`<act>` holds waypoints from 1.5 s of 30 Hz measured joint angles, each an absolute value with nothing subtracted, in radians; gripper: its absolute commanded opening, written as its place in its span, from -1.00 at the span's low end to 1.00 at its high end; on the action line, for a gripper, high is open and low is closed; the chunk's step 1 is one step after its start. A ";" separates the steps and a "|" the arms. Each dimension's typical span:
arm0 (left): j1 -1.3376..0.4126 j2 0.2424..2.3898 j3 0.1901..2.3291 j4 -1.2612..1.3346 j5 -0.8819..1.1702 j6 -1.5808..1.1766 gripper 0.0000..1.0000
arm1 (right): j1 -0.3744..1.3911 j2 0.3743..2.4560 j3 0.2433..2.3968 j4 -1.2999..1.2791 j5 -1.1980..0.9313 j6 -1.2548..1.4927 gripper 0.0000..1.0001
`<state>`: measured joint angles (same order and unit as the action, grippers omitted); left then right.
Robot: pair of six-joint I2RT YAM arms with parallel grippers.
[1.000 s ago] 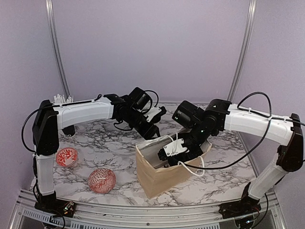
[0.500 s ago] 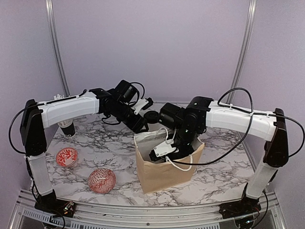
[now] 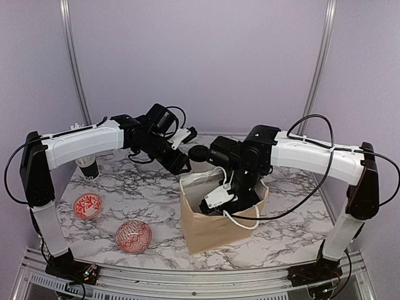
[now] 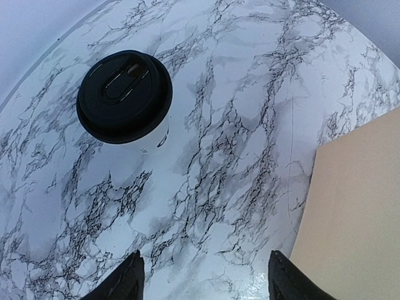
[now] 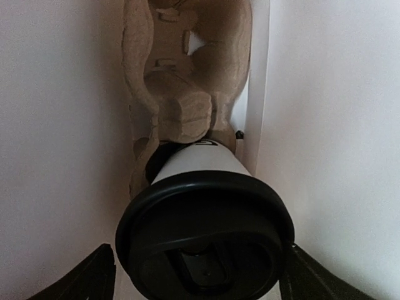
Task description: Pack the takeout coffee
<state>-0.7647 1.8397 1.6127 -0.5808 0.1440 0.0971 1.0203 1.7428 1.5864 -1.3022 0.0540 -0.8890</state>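
Our left gripper (image 4: 203,276) gapes wide over the desk (image 4: 250,94) near one cup (image 4: 125,97). In the bag (image 3: 212,230), our right gripper (image 5: 200,275) straddles another cup (image 5: 199,165); we cannot tell its grip.

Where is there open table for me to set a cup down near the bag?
Bare marble lies between the bowls and the bag, and again right of the bag. Inside the bag is crowded with the carrier and a cup.
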 measured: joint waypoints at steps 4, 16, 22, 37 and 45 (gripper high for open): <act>-0.765 1.831 1.613 -0.588 0.141 0.100 0.39 | 1.011 1.713 1.586 -1.335 0.018 -0.911 0.97; -0.765 1.811 1.649 -0.636 0.129 0.120 0.42 | 0.921 1.613 1.568 -1.360 -0.033 -0.933 0.97; -0.759 1.834 1.737 -0.669 0.067 0.112 0.46 | 0.744 1.590 1.557 -1.363 -0.047 -0.958 0.97; -0.728 2.239 2.210 -0.696 0.001 0.089 0.69 | 0.615 1.536 1.555 -1.363 -0.226 -1.027 0.93; -0.719 2.360 2.312 -0.707 -0.017 0.073 0.66 | 0.602 1.515 1.567 -1.364 -0.249 -1.034 0.93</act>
<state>-0.7189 2.3604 2.3116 -0.7071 -0.0174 0.0731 0.6018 1.5150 1.5669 -1.3636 -0.2489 -1.0344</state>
